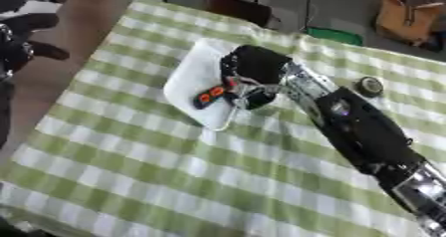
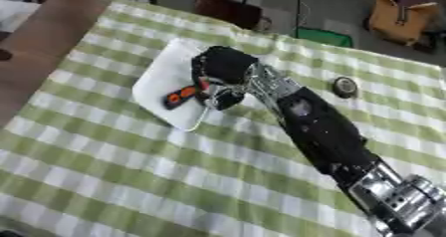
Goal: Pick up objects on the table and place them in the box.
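**Right hand over the box, orange piece at the drop**

I've got the checked green-and-white surface (image 1: 174, 181) filling the view, running askew, and my right arm (image 2: 322, 131) reaching in from the near right, across to the middle. It ends over the white box (image 1: 187, 84), a shallow tray-like thing lying towards the far left of the cloth. My right hand (image 2: 222, 66) sits right above its right-hand half, knuckles up, fingers (image 1: 248, 95) curled downwards into it. Just at the fingers lies a small orange-and-black object (image 1: 209, 96), inside the box near its near edge. I can't tell whether the fingers are pinching it or are just apart from it; they look curled, no more than that.

I read this as the placing step: the object is over or on the box floor. Next move, as I judge it, is to open the fingers fully and lift the hand straight up, without dragging the light box along.

After that there's a small round dark object (image 2: 346, 86) on the cloth to the right, beside my forearm. That looks like the next pick.

My left hand (image 1: 22, 42) shows at the far left edge, dark, off the cloth; its fingers are spread, pointing right.
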